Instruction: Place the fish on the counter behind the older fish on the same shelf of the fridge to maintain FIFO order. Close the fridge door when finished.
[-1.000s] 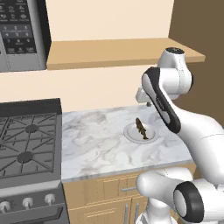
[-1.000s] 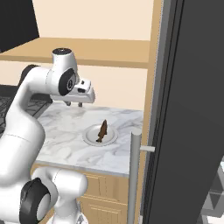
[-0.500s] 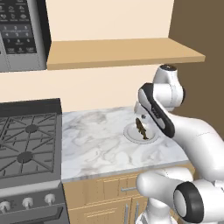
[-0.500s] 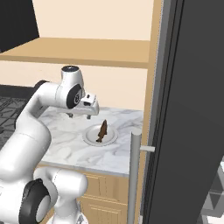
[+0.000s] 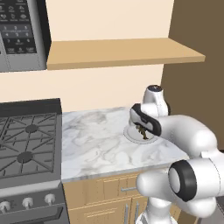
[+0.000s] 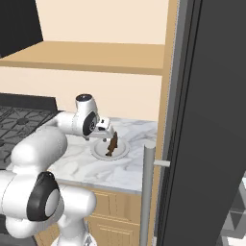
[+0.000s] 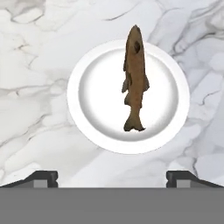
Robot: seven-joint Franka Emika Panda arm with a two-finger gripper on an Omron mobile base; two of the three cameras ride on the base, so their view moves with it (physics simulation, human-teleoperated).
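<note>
The dark brown fish [image 7: 134, 78] lies lengthwise on a small white plate [image 7: 87, 114] on the marble counter [image 7: 35, 109]. My gripper [image 7: 112, 177] hangs open straight above the plate, its two fingertips wide apart and apart from the fish. From the right base view the gripper [image 6: 107, 137] sits just left of the fish [image 6: 113, 143], low over the plate [image 6: 102, 153]. In the left base view the arm partly covers the fish [image 5: 142, 131] and plate [image 5: 130, 134]. The fridge [image 6: 206, 120] door stands at the right. The older fish and the shelf are out of view.
A gas stove [image 5: 22, 148] adjoins the counter on the left, with a microwave [image 5: 22, 35] above it. A wooden wall shelf [image 5: 118, 50] overhangs the counter. The fridge door's bar handle [image 6: 146, 192] stands close to the counter's right end.
The arm has bent forward and lowered the hand from above the counter down over the plate. The jaws have gone from partly open to wide open.
</note>
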